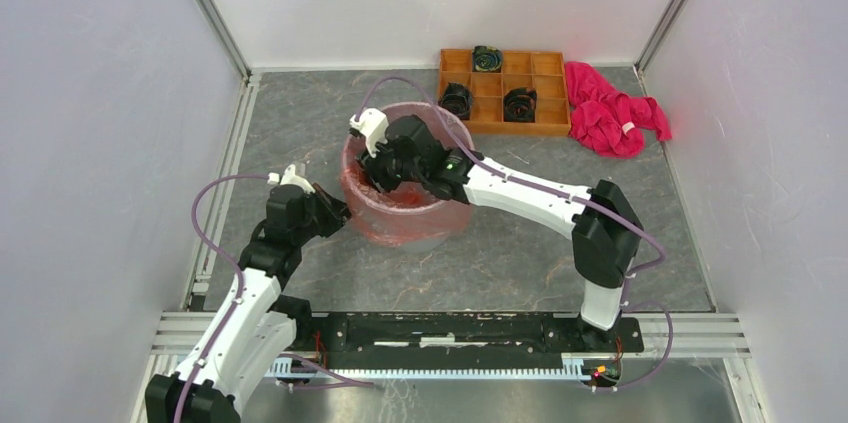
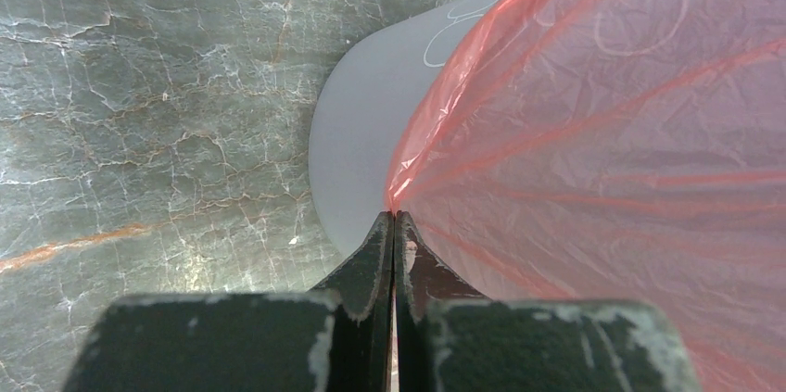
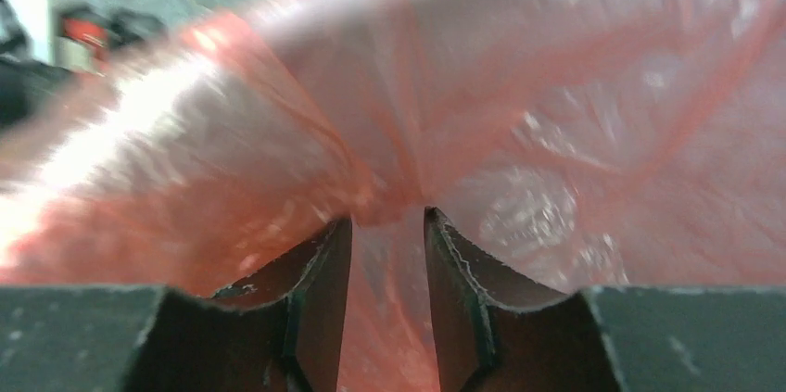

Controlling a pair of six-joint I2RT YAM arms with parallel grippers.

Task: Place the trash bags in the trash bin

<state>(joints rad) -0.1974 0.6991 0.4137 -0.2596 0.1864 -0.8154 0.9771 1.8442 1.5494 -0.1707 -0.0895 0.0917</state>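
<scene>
Top external – item list, all places given vs the trash bin [image 1: 450,235]:

1. trash bin – grey, upright, mid-table [image 1: 520,263], beyond both arm bases.
2. trash bag [image 1: 400,215] – red-orange translucent film, draped over bin rim & down its outer wall, mouth facing up.
3. left gripper [image 1: 336,211] – at bin's left side, by the rim. Your left wrist view shows jaws clenched tight on a pinch of bag edge [image 2: 602,132], w/ grey bin wall [image 2: 357,132] right behind the pinch.
4. right gripper [image 1: 376,179] – over bin's mouth, arm coming in from bin's right. Your right wrist view shows fingers [image 3: 324,262] narrowly apart, opening, with a bunched fold of bag [image 3: 556,86] loose between them.
5. compartment tray [image 1: 500,129] – orange-brown, behind bin & to its right, not touching it. Three dark items [image 1: 519,103] sit in its cells.
6. pink cloth [image 1: 605,118] – crumpled, just beside tray's right edge, well apart from bin.
</scene>
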